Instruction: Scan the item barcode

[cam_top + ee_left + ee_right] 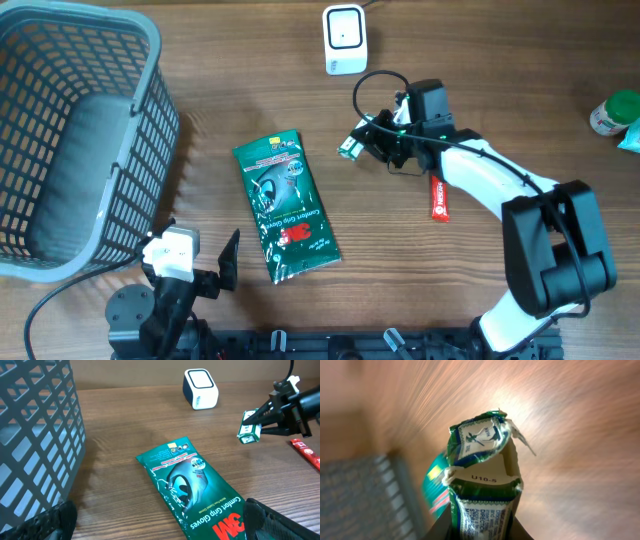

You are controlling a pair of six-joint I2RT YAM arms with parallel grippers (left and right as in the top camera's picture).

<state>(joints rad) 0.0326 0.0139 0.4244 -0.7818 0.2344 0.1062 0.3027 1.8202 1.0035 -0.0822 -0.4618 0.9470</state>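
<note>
**Small green packet (pixel 349 148) is in the right end effector, below the white scanner**

The small green packet is green and white, and its top end is torn. The right end effector (pixel 365 140) pinches it by one end, with the two fingers close together on it. The packet sticks out to the side, up off the wooden counter (pixel 500 60). The white scanner (pixel 345 38) stands at the far edge of the counter. The packet is near it but not touching it.

A big green glove pack (pixel 287 205) lies flat in the middle of the counter. A thin red sachet (pixel 438 197) lies under the right arm. A grey basket (pixel 60 130) sits on the left side. A bottle with a green lid (pixel 612 110) peeks in at the right edge.

The left end effector (pixel 157 510) is raised at the near edge, beside the basket. Its fingers are spread wide and hold nothing. It points at the glove pack.
</note>
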